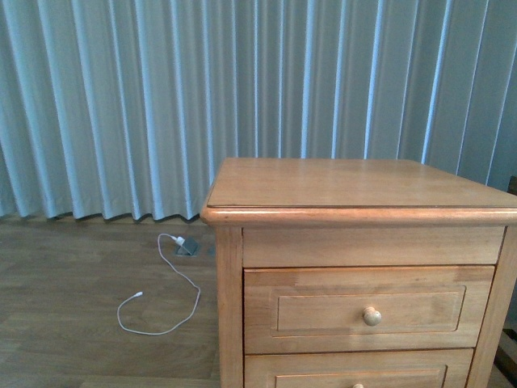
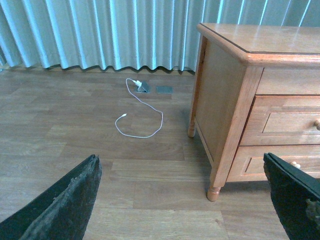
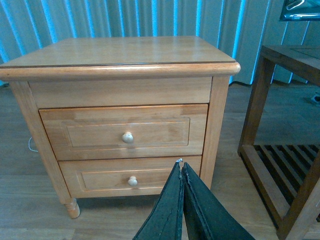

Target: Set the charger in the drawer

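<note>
The charger is on the floor left of the nightstand. The drawer (image 1: 367, 309), the upper one of the honey-coloured nightstand (image 1: 355, 186), is closed, with its round pale knob facing me. It also shows in the right wrist view (image 3: 125, 131) and partly in the left wrist view (image 2: 287, 122). My right gripper (image 3: 181, 164) is shut on nothing and sits in front of the nightstand, level with the lower drawer. My left gripper (image 2: 182, 200) is open and empty, above the floor to the left of the nightstand. Neither gripper shows in the front view.
The charger's thin white cable (image 1: 157, 311) with a small adapter lies looped on the wooden floor left of the nightstand, also in the left wrist view (image 2: 140, 117). The shorter lower drawer (image 3: 131, 179) is closed. A dark wooden slatted table (image 3: 280, 150) stands right of the nightstand. Curtains hang behind.
</note>
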Robot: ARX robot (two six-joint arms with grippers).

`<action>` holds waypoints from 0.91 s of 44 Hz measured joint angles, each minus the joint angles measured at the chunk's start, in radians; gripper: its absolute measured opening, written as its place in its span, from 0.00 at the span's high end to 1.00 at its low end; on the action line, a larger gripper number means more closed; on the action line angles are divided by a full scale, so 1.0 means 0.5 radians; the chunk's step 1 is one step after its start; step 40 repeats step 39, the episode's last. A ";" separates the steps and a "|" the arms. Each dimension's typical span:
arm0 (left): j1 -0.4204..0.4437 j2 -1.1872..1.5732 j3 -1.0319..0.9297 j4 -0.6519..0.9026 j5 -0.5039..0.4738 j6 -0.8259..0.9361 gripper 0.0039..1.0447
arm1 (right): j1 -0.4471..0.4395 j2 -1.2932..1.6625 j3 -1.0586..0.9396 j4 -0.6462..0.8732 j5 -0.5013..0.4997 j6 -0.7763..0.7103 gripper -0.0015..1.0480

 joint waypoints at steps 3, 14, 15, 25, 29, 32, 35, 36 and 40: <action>0.000 0.000 0.000 0.000 0.000 0.001 0.06 | 0.000 -0.040 0.000 -0.040 0.000 0.000 0.98; 0.000 -0.001 0.000 0.000 -0.001 0.000 0.06 | 0.000 -0.384 0.002 -0.397 -0.002 -0.001 0.98; 0.000 -0.001 0.000 0.000 0.000 0.001 0.06 | 0.000 -0.385 0.002 -0.397 -0.001 -0.001 0.98; 0.000 -0.001 0.000 0.000 0.000 0.000 0.06 | 0.000 -0.386 0.002 -0.397 -0.002 -0.002 0.93; 0.000 -0.001 0.000 0.000 0.000 0.001 0.06 | 0.000 -0.386 0.002 -0.397 -0.001 -0.002 0.73; 0.000 -0.001 0.000 0.000 0.000 0.001 0.06 | 0.000 -0.386 0.002 -0.397 -0.001 -0.003 0.58; 0.000 -0.001 0.000 0.000 0.000 0.001 0.06 | 0.000 -0.386 0.002 -0.397 -0.001 -0.002 0.43; 0.000 -0.001 0.000 0.000 0.000 0.001 0.06 | 0.000 -0.386 0.002 -0.397 -0.001 -0.002 0.38; 0.000 -0.001 0.000 0.000 0.000 0.000 0.06 | 0.000 -0.386 0.002 -0.397 -0.001 -0.002 0.22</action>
